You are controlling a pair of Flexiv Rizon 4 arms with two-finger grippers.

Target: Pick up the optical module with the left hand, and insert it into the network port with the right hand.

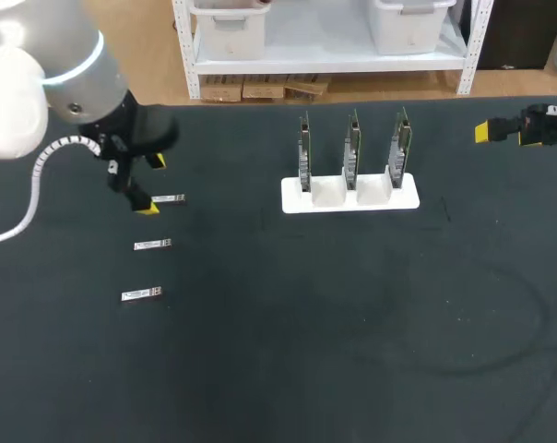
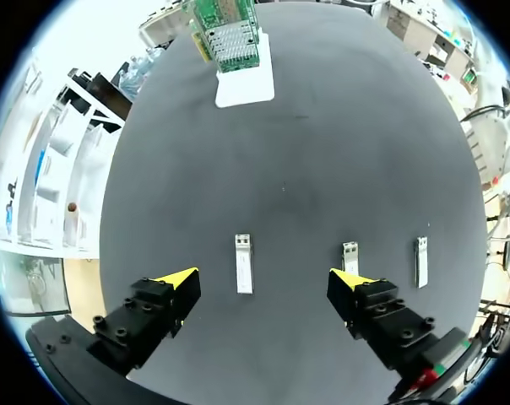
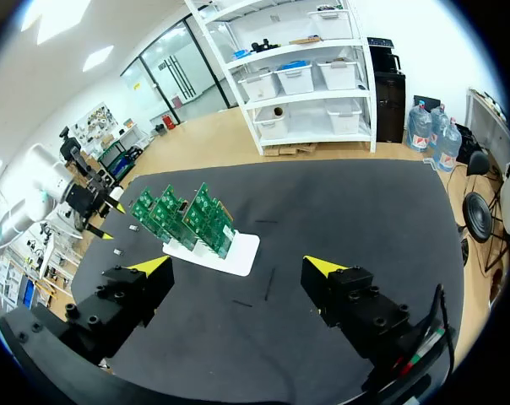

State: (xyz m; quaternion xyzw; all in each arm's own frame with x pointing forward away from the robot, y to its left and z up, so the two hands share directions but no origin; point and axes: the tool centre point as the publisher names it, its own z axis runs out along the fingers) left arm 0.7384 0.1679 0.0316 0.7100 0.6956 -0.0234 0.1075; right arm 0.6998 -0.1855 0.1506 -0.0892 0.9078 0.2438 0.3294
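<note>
Two splayed: left gripper [image 2: 264,280] straddling optical module [image 2: 243,276] (not touching); right gripper [image 3: 238,267] empty, clipped in head view.

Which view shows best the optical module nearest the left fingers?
The left wrist view: the optical module lies flat, whole, ahead of the open fingers. The head view shows it small beside one finger; the right wrist view, only a distant speck.
</note>
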